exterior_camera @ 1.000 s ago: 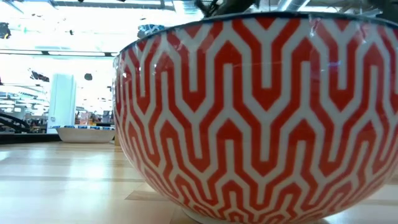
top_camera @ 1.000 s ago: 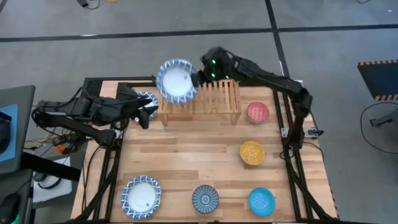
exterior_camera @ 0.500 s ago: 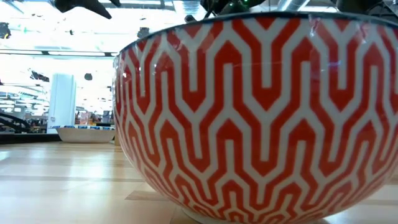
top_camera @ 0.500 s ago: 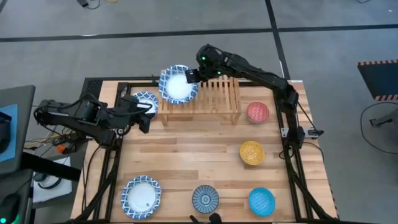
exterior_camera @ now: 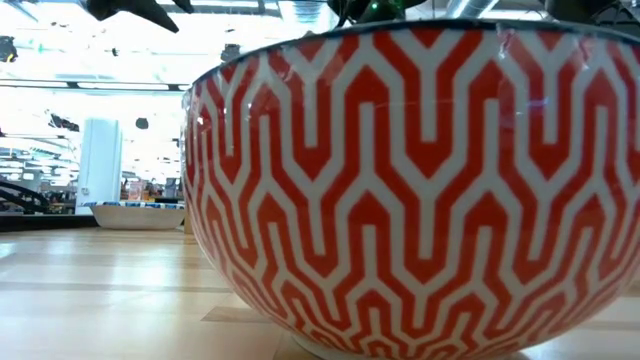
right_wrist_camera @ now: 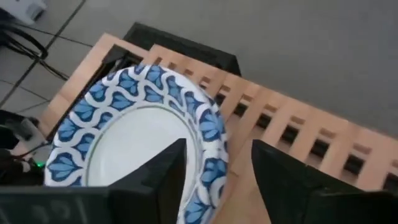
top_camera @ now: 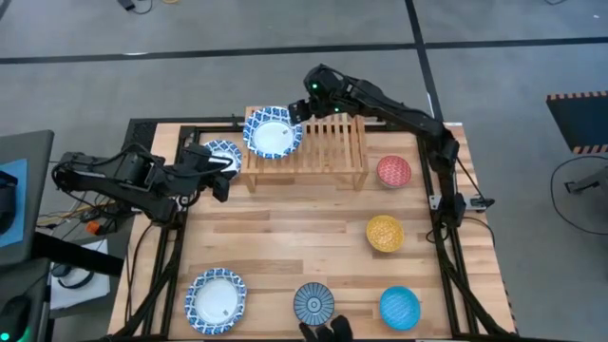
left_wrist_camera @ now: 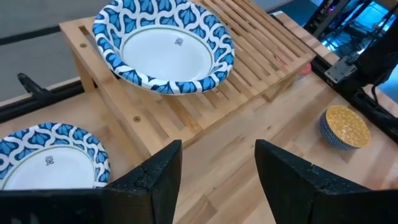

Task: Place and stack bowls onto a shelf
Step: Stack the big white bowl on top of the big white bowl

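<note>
1. Right now the right gripper (top_camera: 296, 116) sits at the left end of the shelf (top_camera: 328, 144), fingers spread apart on either side of the rim of a wide patterned bowl (top_camera: 272, 132) that rests on the slats.
2. Over on the left, the left gripper (top_camera: 220, 174) hangs high beside a second patterned bowl (top_camera: 224, 154) on the table, just off the shelf's left end; its fingers (left_wrist_camera: 160, 171) are parted, holding nothing.
3. Along the right side lie the red bowl (top_camera: 393, 172), yellow bowl (top_camera: 385, 233) and plain blue bowl (top_camera: 399, 307).
4. Front edge: a striped bowl (top_camera: 313, 303) and a third patterned bowl (top_camera: 216, 299).
</note>
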You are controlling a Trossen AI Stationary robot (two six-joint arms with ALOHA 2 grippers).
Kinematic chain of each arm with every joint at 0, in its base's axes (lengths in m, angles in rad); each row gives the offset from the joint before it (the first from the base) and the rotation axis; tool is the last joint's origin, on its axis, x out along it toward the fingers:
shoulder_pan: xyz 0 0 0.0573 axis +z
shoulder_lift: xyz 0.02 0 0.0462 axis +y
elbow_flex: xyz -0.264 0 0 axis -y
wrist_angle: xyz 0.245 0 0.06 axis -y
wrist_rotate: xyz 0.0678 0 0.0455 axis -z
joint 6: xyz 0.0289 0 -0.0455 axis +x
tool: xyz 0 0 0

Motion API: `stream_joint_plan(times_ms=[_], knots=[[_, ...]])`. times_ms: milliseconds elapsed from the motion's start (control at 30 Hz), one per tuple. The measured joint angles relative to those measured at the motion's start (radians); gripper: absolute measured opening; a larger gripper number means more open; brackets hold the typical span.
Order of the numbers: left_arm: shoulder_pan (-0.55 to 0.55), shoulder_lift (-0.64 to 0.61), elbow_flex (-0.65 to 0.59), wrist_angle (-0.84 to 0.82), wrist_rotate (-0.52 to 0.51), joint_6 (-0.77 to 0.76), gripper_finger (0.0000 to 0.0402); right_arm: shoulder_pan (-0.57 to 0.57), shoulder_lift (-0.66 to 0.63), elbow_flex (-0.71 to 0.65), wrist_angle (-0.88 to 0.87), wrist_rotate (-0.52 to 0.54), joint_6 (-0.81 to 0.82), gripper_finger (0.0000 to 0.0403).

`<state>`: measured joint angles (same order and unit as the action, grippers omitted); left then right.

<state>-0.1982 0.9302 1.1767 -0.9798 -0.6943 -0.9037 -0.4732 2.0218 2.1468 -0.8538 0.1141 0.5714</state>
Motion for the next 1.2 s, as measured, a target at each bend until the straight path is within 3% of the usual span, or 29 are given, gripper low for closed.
stream_joint_plan(times_ms=[267,500,600,733,867,967,1067,1200], knots=[[-0.026,0.006,-0.001,-0.102,-0.001,-0.079,0.0186,0.065,-0.072,-0.001,-0.127,0.027,-0.14,0.0215],[-0.084,0.005,-0.08,-0.107,0.003,-0.211,0.0187,0.152,-0.143,-0.026,-0.334,0.247,-0.214,0.0215],[-0.108,0.006,-0.134,-0.102,0.037,-0.287,0.0187,0.173,-0.178,-0.099,-0.397,0.281,-0.185,0.0215],[-0.149,0.006,-0.212,-0.103,0.176,-0.362,0.0187,0.211,-0.259,-0.241,-0.405,0.281,-0.133,0.0215],[-0.2,0.006,-0.308,-0.101,0.467,-0.364,0.0187,0.261,-0.373,-0.379,-0.413,0.285,-0.053,0.0214],[-0.245,0.006,-0.383,-0.087,0.606,-0.4,0.0187,0.294,-0.445,-0.472,-0.39,0.295,-0.008,0.0214],[-0.278,0.006,-0.448,-0.029,0.665,-0.406,0.0187,0.324,-0.508,-0.559,-0.345,0.281,0.021,0.0214],[-0.288,0.006,-0.527,0.103,0.659,-0.393,0.0187,0.372,-0.54,-0.717,-0.335,0.242,0.104,0.0214]])
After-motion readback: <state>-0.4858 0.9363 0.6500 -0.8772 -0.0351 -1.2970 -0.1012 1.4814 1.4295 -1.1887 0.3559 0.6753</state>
